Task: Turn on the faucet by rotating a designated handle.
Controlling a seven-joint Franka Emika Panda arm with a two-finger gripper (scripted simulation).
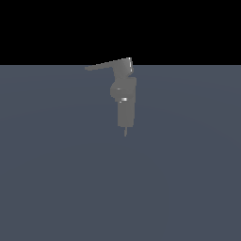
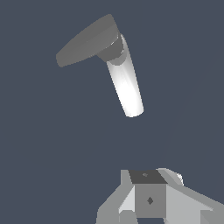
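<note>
The faucet [image 1: 124, 101] is a small matte grey upright body with a rounded bulge at mid-height and a thin pin at its foot, standing mid-scene in the exterior view. Its handle [image 1: 106, 65], a thin flat lever, tapers to a point toward the exterior view's left from the square top block. In the wrist view I see the handle [image 2: 87, 41] as a broad grey blade over the faucet's bright rounded body [image 2: 127, 85]. My gripper [image 2: 148, 179] shows only in the wrist view, well apart from the faucet. Its fingers sit together with no gap and hold nothing.
A flat blue-grey floor [image 1: 188, 179] spreads around the faucet, under a black background. No other objects are in view, and the arm does not appear in the exterior view.
</note>
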